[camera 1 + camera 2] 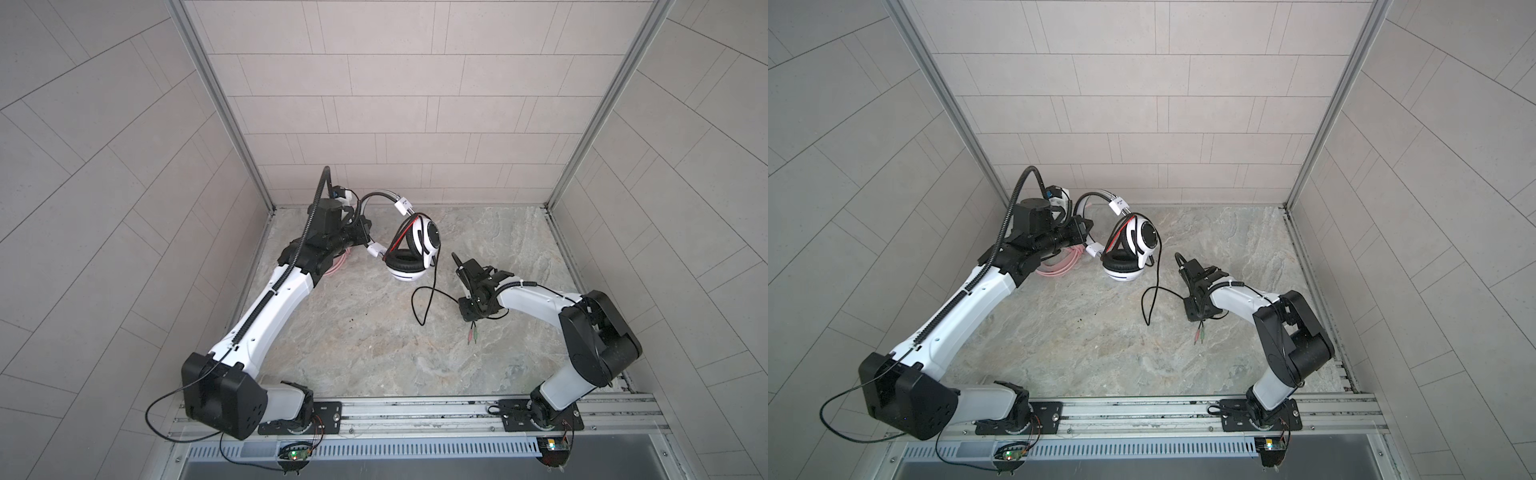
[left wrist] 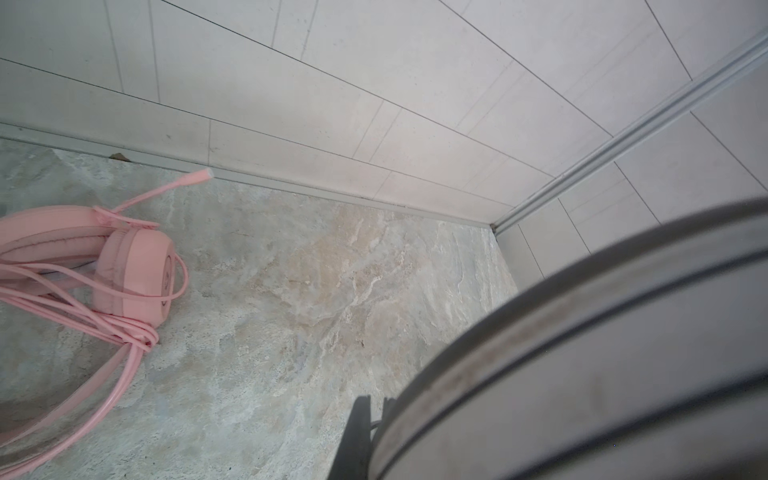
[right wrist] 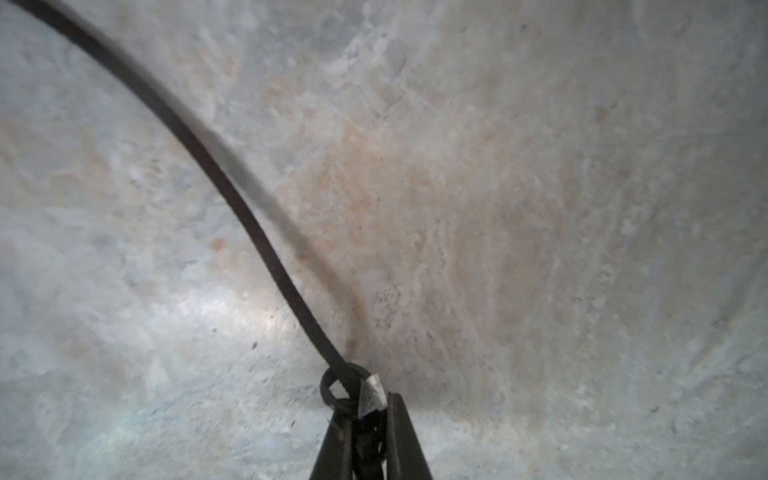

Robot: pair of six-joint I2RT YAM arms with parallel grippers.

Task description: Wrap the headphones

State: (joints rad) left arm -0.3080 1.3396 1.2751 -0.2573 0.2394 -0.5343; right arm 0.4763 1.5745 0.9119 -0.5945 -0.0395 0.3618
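Marbled desk (image 1: 374, 340), enclosed by tiled walls (image 1: 374, 104). Toward its far left, the white-and-black headset (image 1: 419, 245) is held by the headband in the closed left pincer (image 1: 365, 232) on an outstretched arm, band to the left, cups sticking out to the right. The black cable (image 1: 432, 286) is pinched by the down-pointing right pincer (image 3: 363, 411), its arm folded. The pink headset (image 2: 133, 270) lies beneath the left arm. Tag (image 1: 402, 204) lettering is illegible.

Tiled walls (image 1: 374, 104) — marbled, perhaps stone, floor (image 1: 374, 353).
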